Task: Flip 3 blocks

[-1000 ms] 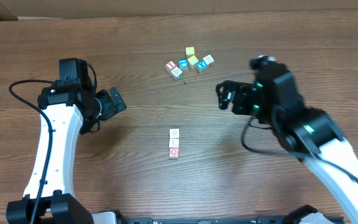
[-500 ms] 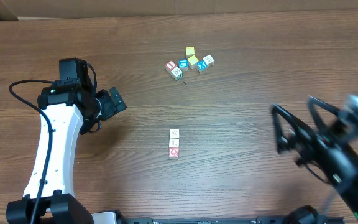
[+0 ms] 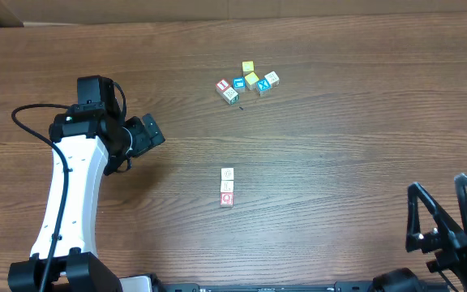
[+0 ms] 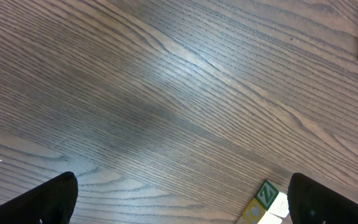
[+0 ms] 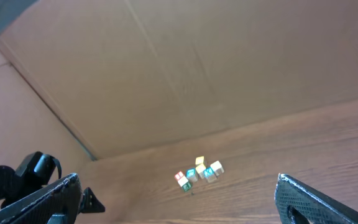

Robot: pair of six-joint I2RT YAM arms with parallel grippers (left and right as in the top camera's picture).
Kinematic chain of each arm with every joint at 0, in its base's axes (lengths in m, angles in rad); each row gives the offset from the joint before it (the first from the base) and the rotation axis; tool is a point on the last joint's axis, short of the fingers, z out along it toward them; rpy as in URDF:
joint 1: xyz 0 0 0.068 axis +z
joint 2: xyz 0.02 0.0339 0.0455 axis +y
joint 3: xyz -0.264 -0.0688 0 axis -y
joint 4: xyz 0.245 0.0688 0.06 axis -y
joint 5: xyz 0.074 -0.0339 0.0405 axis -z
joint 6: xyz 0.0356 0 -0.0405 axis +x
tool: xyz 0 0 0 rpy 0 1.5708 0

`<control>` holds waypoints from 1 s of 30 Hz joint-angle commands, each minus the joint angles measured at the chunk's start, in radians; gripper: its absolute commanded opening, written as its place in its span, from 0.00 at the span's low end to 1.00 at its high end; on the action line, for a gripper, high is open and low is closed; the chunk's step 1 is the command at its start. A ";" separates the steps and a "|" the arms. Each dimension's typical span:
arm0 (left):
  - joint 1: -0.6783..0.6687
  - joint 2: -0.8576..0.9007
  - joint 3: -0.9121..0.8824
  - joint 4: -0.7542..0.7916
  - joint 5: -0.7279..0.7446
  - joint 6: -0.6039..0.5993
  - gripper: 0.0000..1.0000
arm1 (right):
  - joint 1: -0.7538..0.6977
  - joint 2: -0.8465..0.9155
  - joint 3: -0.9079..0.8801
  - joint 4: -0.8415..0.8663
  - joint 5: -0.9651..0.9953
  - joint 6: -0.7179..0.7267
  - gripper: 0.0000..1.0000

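Brown wooden table (image 3: 339, 122) carries the blocks (image 3: 227, 186) in a column between my left gripper (image 3: 154, 131) and right gripper (image 3: 446, 215), both spread empty, presumably so either reaches them.

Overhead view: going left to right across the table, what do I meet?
In order: left tool → column of three blocks → blue-X block → right tool. The rest of the far cluster is left out, since part of it overlaps the column.

wooden table (image 3: 339, 97) carries 3 blocks (image 3: 227, 187) in a row and clustered cubes (image 3: 248, 81).
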 commanded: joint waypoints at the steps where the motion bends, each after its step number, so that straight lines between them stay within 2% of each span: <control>1: 0.002 0.007 -0.001 -0.002 -0.011 -0.004 1.00 | -0.026 -0.042 -0.001 -0.003 -0.006 -0.012 1.00; 9: 0.002 0.007 -0.001 -0.002 -0.011 -0.004 1.00 | -0.059 -0.143 -0.151 0.049 -0.006 -0.015 1.00; 17: 0.002 0.007 -0.001 -0.003 -0.011 -0.004 1.00 | -0.059 -0.283 -0.438 0.339 -0.010 -0.015 1.00; 22: 0.002 0.007 0.000 -0.003 -0.011 -0.004 0.99 | -0.061 -0.370 -0.640 0.634 -0.010 -0.031 1.00; 30: 0.002 0.007 -0.001 -0.003 -0.011 -0.004 1.00 | -0.065 -0.369 -0.853 1.258 -0.093 -0.223 1.00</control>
